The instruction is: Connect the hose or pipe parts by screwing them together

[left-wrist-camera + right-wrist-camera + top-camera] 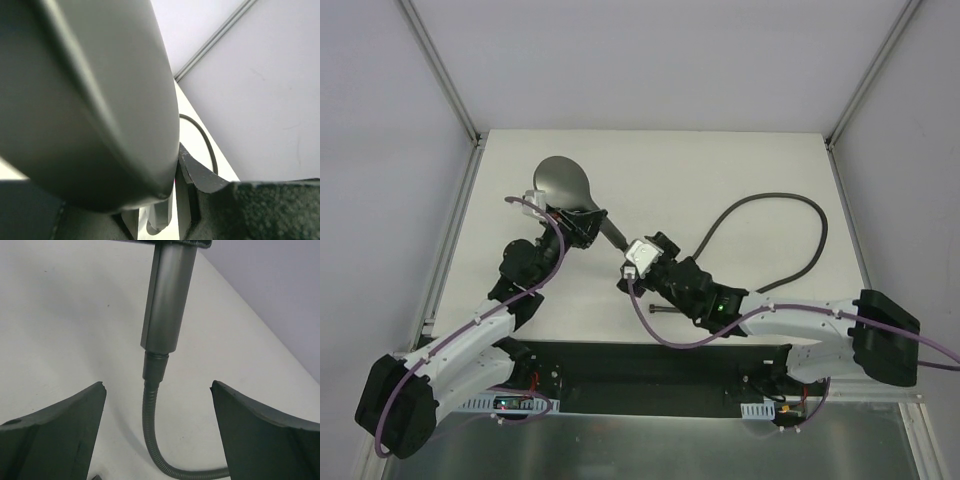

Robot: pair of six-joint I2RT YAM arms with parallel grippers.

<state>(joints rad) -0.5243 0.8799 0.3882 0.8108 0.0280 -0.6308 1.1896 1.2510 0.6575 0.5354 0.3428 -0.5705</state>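
Fitting [154, 365] of dark-grey flexible hose [150, 425] sat between my right gripper's [157, 385] wide jaws, coaxial with the grey tapered shower head [167, 295] my left gripper [578, 225] clamped.

I stood in a robotics lab cell: a white counter [720, 170], walled by plain pale panels [370, 150] on aluminium rails [441, 70].

One shower head [560, 181] and one hose [151, 415] are counted. Two arms are seen, the left arm [470, 345] and the right arm [790, 318], and two grippers, the left gripper [585, 225] and the right gripper [157, 387]. Two purple cables [665, 340] are counted, and one table [720, 170].
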